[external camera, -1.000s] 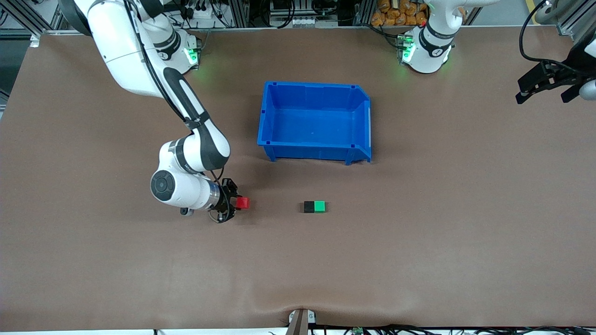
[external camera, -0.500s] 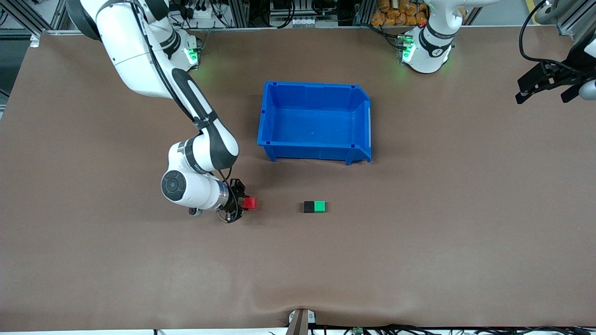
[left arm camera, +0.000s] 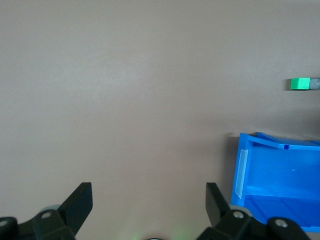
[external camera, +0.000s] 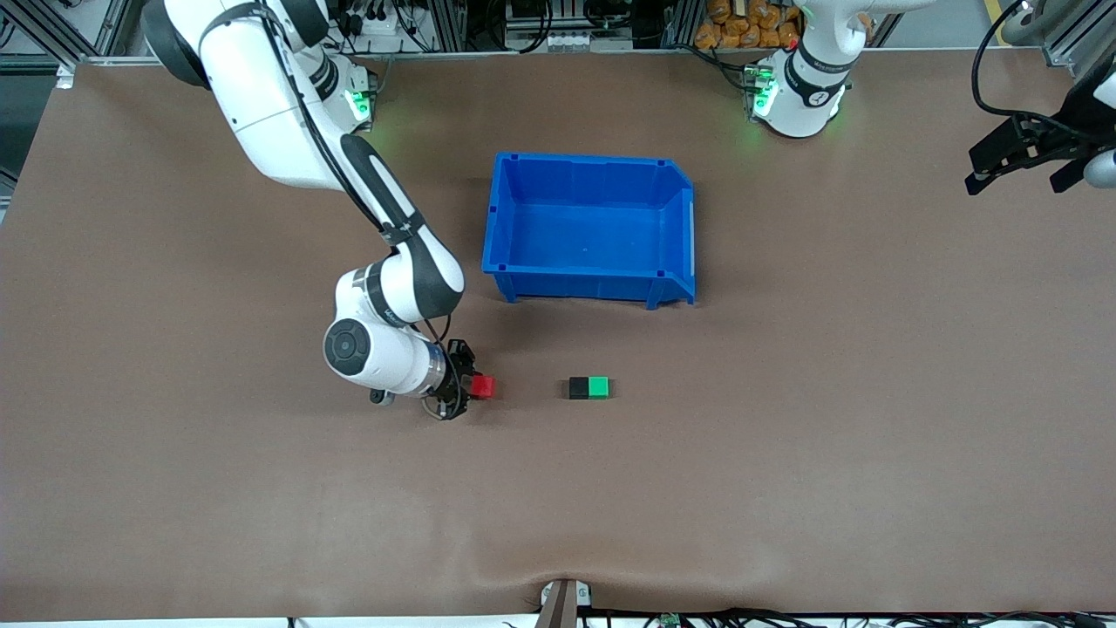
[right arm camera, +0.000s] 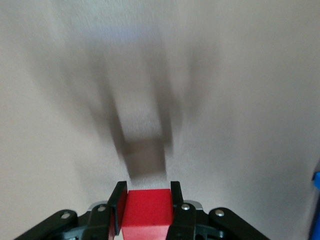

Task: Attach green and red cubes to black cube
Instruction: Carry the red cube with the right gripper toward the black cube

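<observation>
- Covering the table [external camera: 785,453], brown matting; shelving at frame top.
- Right gripper [external camera: 471,387] clamps red cube [external camera: 483,386], mid-frame.
- Left gripper [left arm camera: 149,196] spread apart, upper right.
- Black cube [external camera: 579,387] touches green cube [external camera: 598,386].

Bare brown table surface [external camera: 532,388] separates the small red cube [external camera: 483,386], held in the right gripper [external camera: 471,387], from the small matte black cube [external camera: 578,387]. The large blue plastic bin [external camera: 589,228] stands farther from the camera, apart from that gap.

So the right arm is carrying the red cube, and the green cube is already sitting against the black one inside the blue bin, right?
Not inside the bin. The front view shows the green cube against the black cube on the table, nearer the camera. The right gripper does hold the red cube.
</observation>
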